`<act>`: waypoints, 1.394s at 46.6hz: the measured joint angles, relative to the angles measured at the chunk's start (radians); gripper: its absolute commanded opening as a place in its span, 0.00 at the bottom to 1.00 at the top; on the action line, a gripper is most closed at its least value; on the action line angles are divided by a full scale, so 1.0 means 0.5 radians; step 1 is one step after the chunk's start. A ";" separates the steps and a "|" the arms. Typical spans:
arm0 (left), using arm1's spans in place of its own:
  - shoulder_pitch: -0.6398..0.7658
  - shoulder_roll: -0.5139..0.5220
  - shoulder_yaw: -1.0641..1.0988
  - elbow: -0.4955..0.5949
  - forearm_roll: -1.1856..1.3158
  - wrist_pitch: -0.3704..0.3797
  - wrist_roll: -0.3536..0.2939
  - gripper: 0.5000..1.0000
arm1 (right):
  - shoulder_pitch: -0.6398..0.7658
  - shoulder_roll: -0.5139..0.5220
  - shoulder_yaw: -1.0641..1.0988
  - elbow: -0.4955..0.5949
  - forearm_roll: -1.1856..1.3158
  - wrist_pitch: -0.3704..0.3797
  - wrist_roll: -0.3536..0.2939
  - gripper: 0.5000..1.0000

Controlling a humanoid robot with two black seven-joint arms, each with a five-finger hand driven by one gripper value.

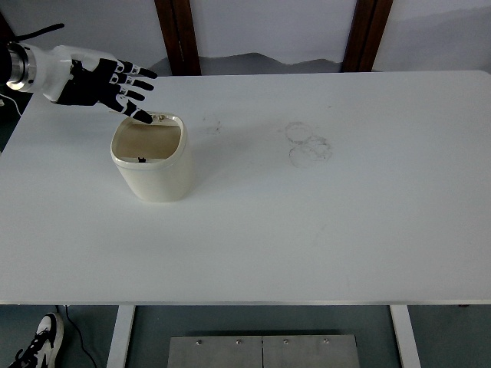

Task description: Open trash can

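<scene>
Spreading across almost the whole view, the broad white rectangular worktop carries faint grey scuff rings toward the middle of its far half. Behind its far edge stands a pale wall with two dark brown wooden uprights, one toward the far-left part and one right of centre. Below the near edge a grey metal plate lies on the floor between the white legs of the worktop.

The cream plastic trash can with rounded corners stands on the left part of the worktop, nearer the far-left corner than the near edge, well clear of every edge. Its top faces the camera; the tan inner surface shows inside the rim, with a small dark mark at the near side of the opening.

The white left arm comes in at the far-left corner and ends in the black-and-white left hand. Its fingers are spread and extended, holding nothing. The lowest fingertip reaches the far rim of the trash can; whether it touches cannot be told.

A black-and-white shoe shows on the floor at the near-left corner.
</scene>
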 measured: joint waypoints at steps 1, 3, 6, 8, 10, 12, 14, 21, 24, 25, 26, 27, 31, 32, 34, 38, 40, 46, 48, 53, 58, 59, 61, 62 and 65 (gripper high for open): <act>-0.001 0.000 -0.015 0.009 0.000 0.000 0.000 1.00 | 0.000 0.000 0.000 0.000 0.000 0.000 0.000 0.99; -0.003 0.003 -0.044 0.029 0.000 -0.001 -0.001 1.00 | 0.000 0.000 0.000 0.000 0.001 0.000 0.000 0.99; -0.003 0.003 -0.078 0.054 0.000 -0.001 -0.001 1.00 | 0.000 0.000 0.000 0.000 0.001 0.000 0.000 0.99; -0.003 0.003 -0.095 0.065 0.000 -0.002 -0.001 1.00 | 0.000 0.000 0.000 0.000 0.003 0.000 0.000 0.99; -0.003 0.003 -0.113 0.071 0.000 -0.002 -0.001 1.00 | 0.000 0.000 0.000 0.000 0.004 0.000 0.000 0.99; -0.003 0.005 -0.128 0.075 0.000 -0.001 -0.001 1.00 | 0.000 0.000 0.000 0.000 0.004 0.000 0.000 0.99; -0.003 0.006 -0.142 0.085 0.000 -0.002 -0.001 1.00 | 0.000 0.000 0.000 0.000 0.004 0.000 0.000 0.99; -0.004 0.006 -0.182 0.153 0.000 -0.001 -0.001 1.00 | -0.001 0.000 0.000 0.000 0.004 0.000 0.000 0.99; -0.004 0.006 -0.204 0.185 0.000 0.006 -0.001 1.00 | -0.001 0.000 0.000 0.000 0.004 0.000 0.000 0.99; -0.004 0.006 -0.216 0.201 0.000 0.009 -0.002 1.00 | -0.001 0.000 0.000 0.000 0.004 0.000 0.000 0.99; -0.004 0.006 -0.228 0.213 0.000 0.010 -0.002 1.00 | -0.001 0.000 0.000 0.000 0.004 0.000 0.000 0.99; -0.004 0.006 -0.241 0.226 -0.001 0.010 -0.002 1.00 | -0.001 0.000 0.000 0.000 0.004 0.000 0.000 0.99; -0.003 0.006 -0.294 0.284 -0.002 0.010 -0.012 1.00 | 0.000 0.000 0.000 0.000 0.004 0.000 0.000 0.99; 0.000 0.006 -0.314 0.301 -0.002 0.008 -0.022 1.00 | 0.000 0.000 0.000 0.000 0.004 0.000 0.000 0.99; 0.002 0.006 -0.337 0.332 -0.002 0.004 -0.048 1.00 | -0.001 0.000 0.000 0.000 0.004 0.000 0.000 0.99; 0.006 0.002 -0.397 0.424 -0.003 0.000 -0.107 1.00 | -0.001 0.000 0.000 0.000 0.004 0.000 0.000 0.99; 0.008 -0.001 -0.439 0.482 -0.005 -0.003 -0.139 1.00 | -0.002 0.000 0.000 0.000 0.004 0.000 0.000 0.99; 0.017 -0.011 -0.582 0.613 -0.013 -0.006 -0.240 1.00 | -0.002 0.000 0.000 0.000 0.004 0.000 0.000 0.99; 0.018 -0.015 -0.618 0.642 -0.023 -0.007 -0.278 1.00 | -0.002 0.000 0.000 0.000 0.004 0.000 0.000 0.99; 0.040 -0.018 -0.667 0.694 -0.057 0.000 -0.420 1.00 | -0.003 0.000 0.000 0.000 0.004 0.000 0.000 0.99; 0.126 -0.019 -0.716 0.779 -0.208 0.003 -0.550 1.00 | -0.002 0.000 0.000 0.000 0.004 0.000 0.000 0.99; 0.149 -0.020 -0.729 0.800 -0.252 0.003 -0.559 1.00 | -0.002 0.000 0.000 0.000 0.004 0.000 0.000 0.99; 0.204 -0.023 -0.760 0.848 -0.356 0.002 -0.566 1.00 | -0.002 0.000 0.000 0.000 0.004 0.000 0.000 0.99; 0.229 -0.024 -0.777 0.868 -0.398 0.001 -0.568 1.00 | -0.002 0.000 0.000 0.000 0.004 0.000 0.000 0.99; 0.311 -0.026 -0.838 0.922 -0.509 0.000 -0.569 1.00 | -0.003 0.000 0.000 0.000 0.004 0.000 0.000 0.99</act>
